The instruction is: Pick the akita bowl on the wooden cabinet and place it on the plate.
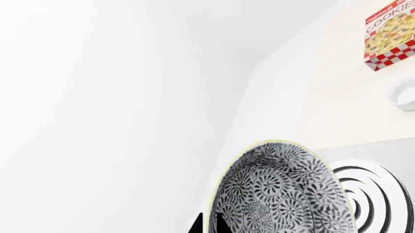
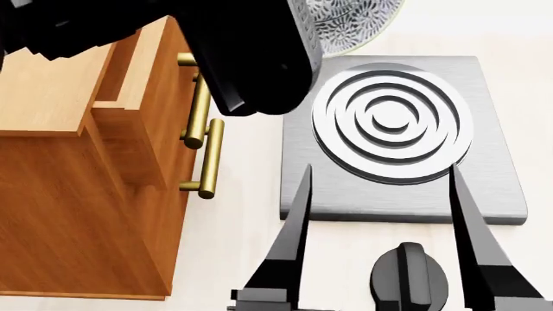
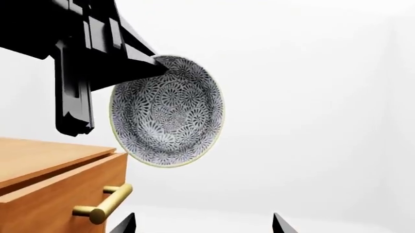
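The left claw (image 3: 152,68) grips the bowl (image 3: 167,110) by its rim, holding it up in the air and tipped on edge, so that the patterned inside faces the right wrist camera. That view shows the grasp best: the dark fingers meet the upper rim, and the bowl hangs clear of the cabinet (image 3: 52,187), above and just beyond the corner with its brass handle (image 3: 104,204).

In the head view the left arm's black bulk hides most of this; only a patterned slice of the bowl (image 2: 350,23) shows at the top edge, past the far side of the stove (image 2: 405,139). This view best shows the right claw (image 2: 380,181), its two fingers spread wide and holding nothing, hovering over the stove's near edge, with a black knob (image 2: 408,275) between them lower down. The cabinet (image 2: 78,175) stands to the left on the pale tabletop (image 2: 233,220).

The left wrist view alone shows the far end of the tabletop: a cookie box (image 1: 391,34) and a small white cup (image 1: 405,94). It also shows the bowl (image 1: 282,189) close up, with the stove's rings (image 1: 370,194) just behind it. The plate appears in no view.
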{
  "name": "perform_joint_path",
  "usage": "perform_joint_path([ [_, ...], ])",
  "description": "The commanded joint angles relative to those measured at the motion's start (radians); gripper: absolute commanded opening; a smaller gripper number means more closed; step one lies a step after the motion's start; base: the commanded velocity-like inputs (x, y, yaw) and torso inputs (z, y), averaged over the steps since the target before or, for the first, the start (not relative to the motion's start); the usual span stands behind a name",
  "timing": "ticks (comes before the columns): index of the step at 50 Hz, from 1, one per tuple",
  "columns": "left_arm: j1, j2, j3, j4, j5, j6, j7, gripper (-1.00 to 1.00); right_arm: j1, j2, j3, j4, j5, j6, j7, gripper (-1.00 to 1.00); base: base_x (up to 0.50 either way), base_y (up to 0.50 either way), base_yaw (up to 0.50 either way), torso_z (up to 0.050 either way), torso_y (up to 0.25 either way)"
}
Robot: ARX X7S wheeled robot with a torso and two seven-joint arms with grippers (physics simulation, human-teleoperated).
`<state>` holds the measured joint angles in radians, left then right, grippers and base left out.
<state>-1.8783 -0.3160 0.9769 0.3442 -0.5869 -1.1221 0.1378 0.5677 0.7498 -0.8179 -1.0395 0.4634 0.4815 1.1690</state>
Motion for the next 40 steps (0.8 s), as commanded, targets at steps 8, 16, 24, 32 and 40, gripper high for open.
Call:
perform_joint_path([
  [8, 0.013, -0.030, -0.009, 0.022, 0.016, 0.016, -0.004, -1.00, 0.156, 0.018, -0.122, -0.002, 0.072, 0.008, 0.084, 1.00, 0.00, 0.00, 0.00, 0.000, 0.001],
  [16, 0.017, -0.070, -0.035, 0.076, -0.022, 0.020, 0.026, -1.00, 0.160, 0.041, -0.117, 0.027, 0.086, -0.023, 0.087, 1.00, 0.00, 0.00, 0.00, 0.000, 0.000],
  [24, 0.027, -0.090, -0.042, 0.109, -0.041, 0.012, 0.030, -1.00, 0.175, 0.042, -0.115, 0.029, 0.093, -0.009, 0.091, 1.00, 0.00, 0.00, 0.00, 0.000, 0.000],
  [32, 0.044, -0.098, -0.040, 0.120, -0.044, 0.016, 0.026, -1.00, 0.188, 0.046, -0.108, 0.041, 0.106, -0.008, 0.087, 1.00, 0.00, 0.00, 0.00, 0.000, 0.001],
  [40, 0.048, -0.095, -0.038, 0.124, -0.048, 0.019, 0.025, -1.00, 0.209, 0.039, -0.104, 0.049, 0.122, -0.002, 0.080, 1.00, 0.00, 0.00, 0.00, 0.000, 0.000],
])
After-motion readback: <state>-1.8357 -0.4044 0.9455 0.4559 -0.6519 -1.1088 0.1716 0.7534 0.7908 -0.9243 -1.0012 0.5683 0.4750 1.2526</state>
